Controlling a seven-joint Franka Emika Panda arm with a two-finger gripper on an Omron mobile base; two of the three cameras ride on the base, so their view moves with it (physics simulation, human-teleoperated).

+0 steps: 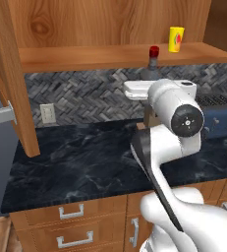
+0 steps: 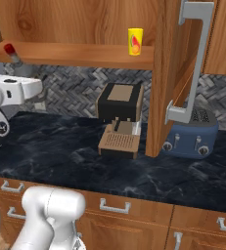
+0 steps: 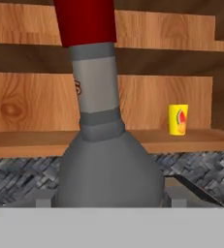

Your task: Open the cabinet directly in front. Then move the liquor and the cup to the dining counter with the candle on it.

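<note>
The cabinet (image 1: 110,56) stands open, with its doors swung out at the left (image 1: 9,74) and at the right (image 2: 173,73). The yellow cup (image 1: 176,39) (image 2: 135,41) (image 3: 178,119) stands upright on the lower shelf, to the right. The liquor (image 3: 104,160) is a grey bottle with a red cap (image 1: 154,51) (image 2: 9,49). It sits upright between my fingertips (image 3: 44,197), just in front of the shelf edge, with its cap about level with the shelf. My gripper (image 3: 111,197) is shut on its rounded body. In both base views my hand hides that body.
Below the cabinet runs a black marble counter (image 1: 75,162) with a herringbone backsplash and drawers (image 1: 70,211). A coffee machine (image 2: 119,119) stands right of my hand, and a blue toaster (image 2: 190,132) beyond the right door. A wall outlet (image 1: 47,113) is at the left.
</note>
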